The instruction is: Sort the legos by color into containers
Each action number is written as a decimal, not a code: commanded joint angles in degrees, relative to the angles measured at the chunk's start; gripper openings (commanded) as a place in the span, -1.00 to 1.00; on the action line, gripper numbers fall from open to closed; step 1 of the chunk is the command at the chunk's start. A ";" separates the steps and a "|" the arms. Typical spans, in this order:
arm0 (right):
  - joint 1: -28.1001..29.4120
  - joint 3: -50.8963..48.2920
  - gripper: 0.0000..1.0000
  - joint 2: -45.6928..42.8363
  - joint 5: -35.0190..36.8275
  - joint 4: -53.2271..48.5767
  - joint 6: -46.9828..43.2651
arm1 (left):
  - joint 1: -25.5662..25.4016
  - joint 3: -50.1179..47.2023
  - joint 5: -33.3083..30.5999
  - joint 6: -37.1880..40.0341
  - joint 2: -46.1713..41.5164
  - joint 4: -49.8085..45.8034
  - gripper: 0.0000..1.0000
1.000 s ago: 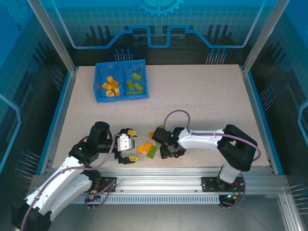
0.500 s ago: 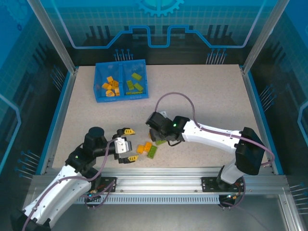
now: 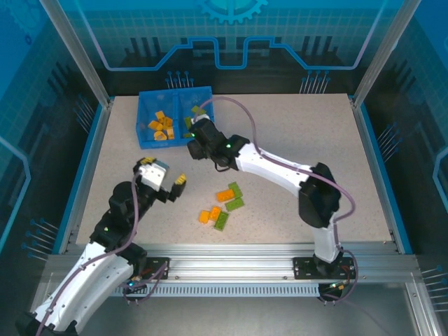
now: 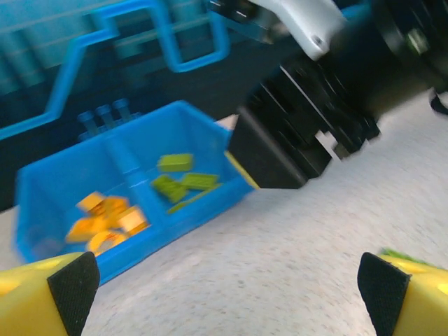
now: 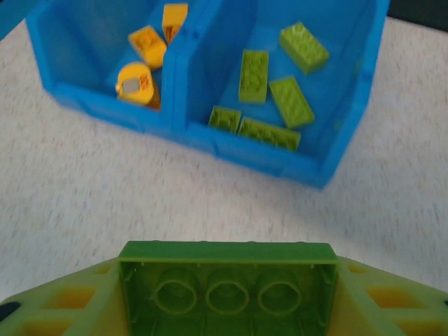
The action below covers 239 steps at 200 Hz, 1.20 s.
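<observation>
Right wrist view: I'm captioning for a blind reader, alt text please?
The right tool grips a green lego, underside showing, just short of a blue bin holding orange legos in its left compartment and green legos in its right.

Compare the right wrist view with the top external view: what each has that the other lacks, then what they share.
Right wrist: the hollow underside of the green brick gripped in the right hand, with three round tubes. Top external: loose bricks on the table and the wide-open left hand. Both: the blue bin, orange bricks in its left compartment, green bricks in its right.
</observation>
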 commanded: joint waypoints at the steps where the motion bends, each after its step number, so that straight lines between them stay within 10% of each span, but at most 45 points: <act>1: -1.69 9.98 0.12 7.60 2.17 2.11 -4.81 | 2.60 4.65 -12.01 -11.42 1.74 -3.91 0.97; 76: -4.47 58.53 0.10 42.70 2.89 -11.68 -8.61 | 5.76 6.51 -16.61 -18.03 1.86 -6.07 0.97; 239: -6.74 48.46 0.47 27.54 -8.84 -11.44 -8.55 | 5.78 5.71 -14.06 -18.46 3.20 -4.49 0.97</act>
